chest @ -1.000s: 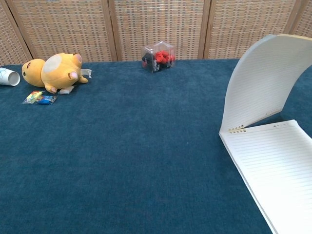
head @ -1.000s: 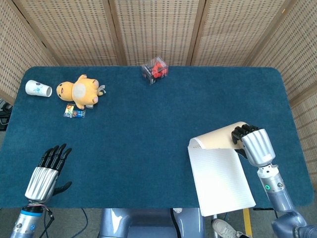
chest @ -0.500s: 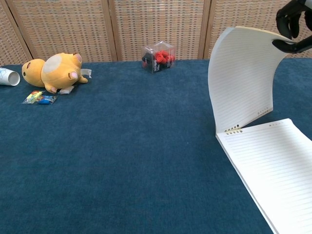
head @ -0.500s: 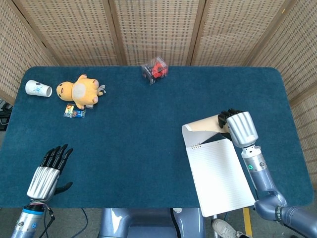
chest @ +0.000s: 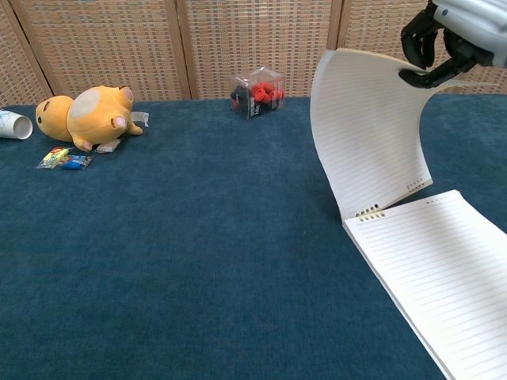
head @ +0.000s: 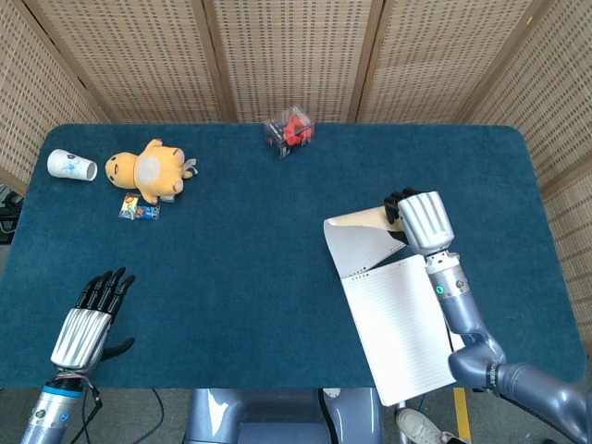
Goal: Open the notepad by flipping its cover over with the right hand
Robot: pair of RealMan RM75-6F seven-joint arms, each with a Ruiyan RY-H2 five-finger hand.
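A spiral notepad [head: 396, 324] [chest: 444, 273] lies at the right front of the blue table, its lined first page showing. Its cover [head: 356, 239] [chest: 366, 134] is lifted and curled upward, standing well off the page. My right hand [head: 413, 218] [chest: 444, 41] pinches the cover's free top edge, held above the pad's spiral end. My left hand [head: 91, 314] rests at the table's front left, fingers spread, holding nothing; the chest view does not show it.
A yellow plush toy [head: 148, 169] [chest: 83, 115] lies at the back left with a white cup [head: 71, 166] and small colourful packets [head: 139, 210] beside it. A clear box of red pieces [head: 289, 130] [chest: 257, 91] stands at the back centre. Wicker screens close off the back.
My right hand has carried the cover's edge leftward and away from me, so the cover stands higher and further over. The pad has slid a little to the left. The left hand stayed put.
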